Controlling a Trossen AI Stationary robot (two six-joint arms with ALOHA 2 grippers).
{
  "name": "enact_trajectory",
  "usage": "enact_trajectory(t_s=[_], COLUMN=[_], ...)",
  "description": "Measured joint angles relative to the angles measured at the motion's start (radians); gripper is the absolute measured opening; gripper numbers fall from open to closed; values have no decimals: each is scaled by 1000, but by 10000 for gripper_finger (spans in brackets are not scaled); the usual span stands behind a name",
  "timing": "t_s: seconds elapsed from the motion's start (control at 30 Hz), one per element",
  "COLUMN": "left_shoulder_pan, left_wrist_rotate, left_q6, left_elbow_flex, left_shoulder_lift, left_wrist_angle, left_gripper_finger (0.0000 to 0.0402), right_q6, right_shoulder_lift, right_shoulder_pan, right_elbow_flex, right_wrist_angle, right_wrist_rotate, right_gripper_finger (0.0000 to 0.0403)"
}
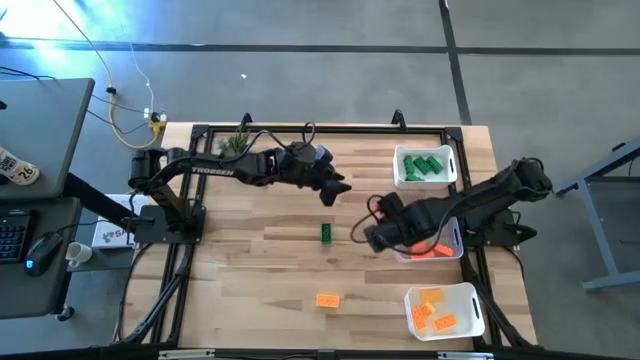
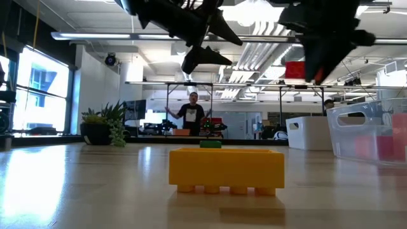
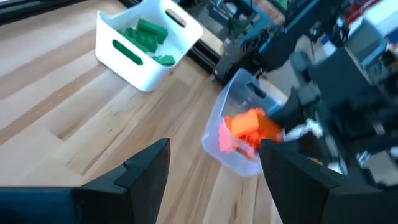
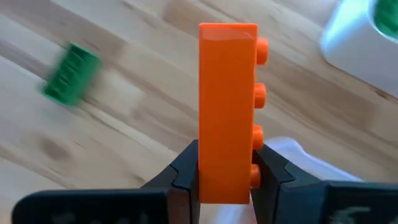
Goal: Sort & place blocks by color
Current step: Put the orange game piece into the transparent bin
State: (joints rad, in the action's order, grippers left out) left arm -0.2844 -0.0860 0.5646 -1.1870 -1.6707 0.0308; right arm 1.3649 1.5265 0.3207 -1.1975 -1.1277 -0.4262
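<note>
My right gripper [image 4: 227,186] is shut on a red-orange brick [image 4: 227,99]. It hovers over the table's middle [image 1: 362,237], just left of the clear bin of red-orange bricks [image 1: 437,247]. A green brick [image 1: 326,233] lies flat on the table beside it and also shows in the right wrist view [image 4: 71,73]. A yellow-orange brick [image 1: 327,299] lies near the front edge and fills the low view's foreground [image 2: 226,168]. My left gripper [image 1: 338,188] is open and empty above the table, farther back, its fingers [image 3: 146,168] spread wide. My right gripper pinches the red-orange brick between its two fingers at one end [image 4: 225,177]. One finger is on the studded face and the other on the face opposite. The brick points straight out along the fingers, past their tips. It is lifted clear of the table.
A white bin of green bricks [image 1: 425,165] stands at the back right. A white bin of yellow-orange bricks [image 1: 445,310] stands at the front right. A small potted plant [image 1: 235,143] stands at the back left. A black frame edges the table. People stand in the room beyond.
</note>
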Motion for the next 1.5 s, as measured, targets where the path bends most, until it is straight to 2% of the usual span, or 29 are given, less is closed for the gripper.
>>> enact_trajectory(t_s=[0.27, 0.47, 0.73, 1.0, 1.2, 1.37, 1.5], left_shoulder_pan=[50, 78, 92, 92, 96, 110, 121], left_wrist_rotate=[0, 1, 12, 12, 12, 11, 11], left_q6=[-128, -139, -167, -167, -233, -349, -375], left_elbow_flex=[0, 0, 0, 0, 0, 0, 0], left_shoulder_lift=[0, 0, 0, 1, 1, 1, 1], left_wrist_angle=[-71, -127, -186, -219, -250, -298, -328], left_gripper_finger=[236, 236, 236, 236, 236, 236, 236], right_q6=[137, 183, 185, 206, 206, 206, 205], right_shoulder_lift=[0, 0, 0, 0, 0, 0, 0], right_shoulder_pan=[85, 137, 186, 193, 193, 193, 190], right_elbow_flex=[0, 0, 78, 156, 185, 188, 188], right_wrist_angle=[-283, -414, -422, -407, -387, -373, -373], right_wrist_rotate=[114, 216, 403, 505, 512, 509, 509], right_gripper_finger=[73, 73, 73, 73, 104, 110, 111])
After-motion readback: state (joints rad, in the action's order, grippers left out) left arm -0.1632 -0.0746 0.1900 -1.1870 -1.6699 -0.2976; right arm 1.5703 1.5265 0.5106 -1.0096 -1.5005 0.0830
